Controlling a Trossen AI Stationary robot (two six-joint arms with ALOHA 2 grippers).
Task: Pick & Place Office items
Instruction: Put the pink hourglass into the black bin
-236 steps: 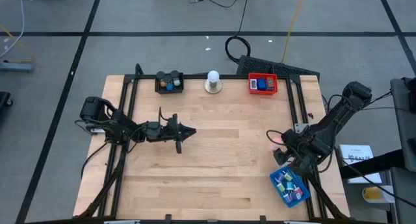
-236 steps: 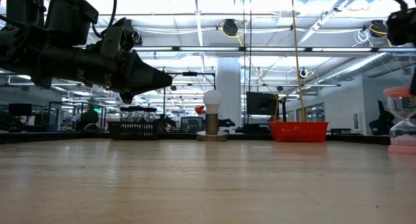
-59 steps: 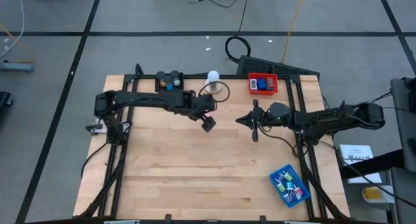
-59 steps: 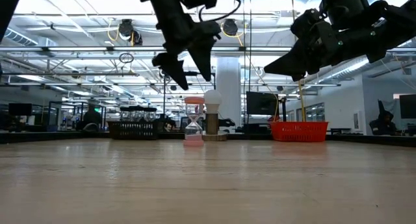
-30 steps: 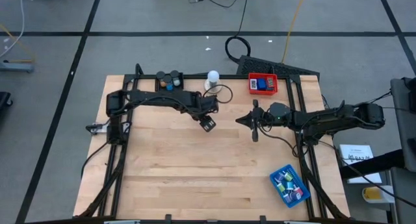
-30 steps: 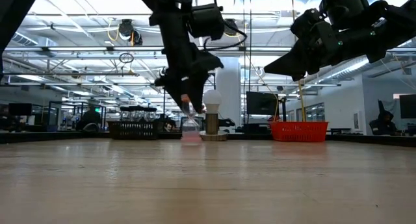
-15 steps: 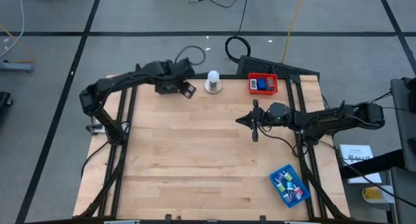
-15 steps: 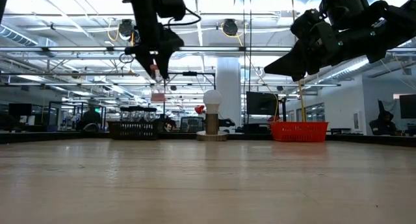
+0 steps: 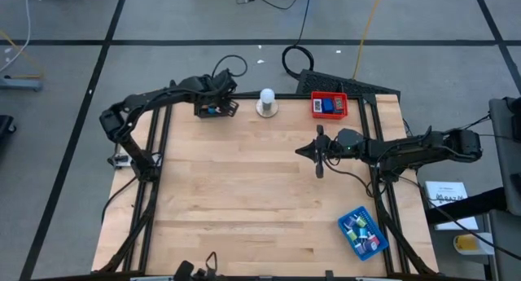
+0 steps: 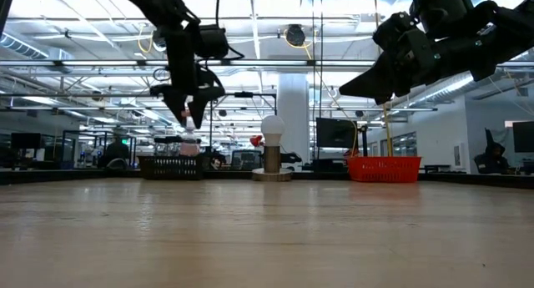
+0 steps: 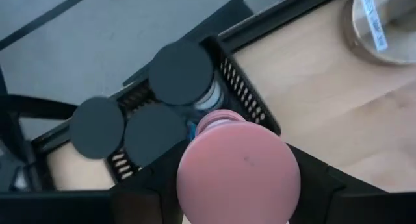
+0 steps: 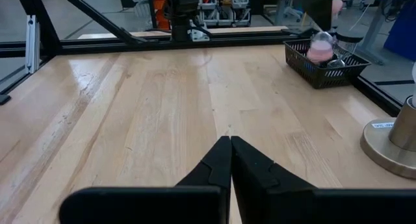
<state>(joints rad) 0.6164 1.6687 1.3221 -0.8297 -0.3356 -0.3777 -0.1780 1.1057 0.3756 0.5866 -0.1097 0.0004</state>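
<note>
We see the left gripper [image 10: 190,121] now over the black tray [image 9: 212,108] at 11 o'clock, jaws clamped on the pink hourglass [image 11: 239,170]. It's moved there from nearer the table's middle. Right gripper [image 9: 313,153] now mid-table, jaws closed, empty.

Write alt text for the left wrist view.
The left end effector holds a pink-capped hourglass directly above a black mesh tray that already contains three dark round-topped items. The tray sits at the edge of the wooden table, with a round metal base nearby.
</note>
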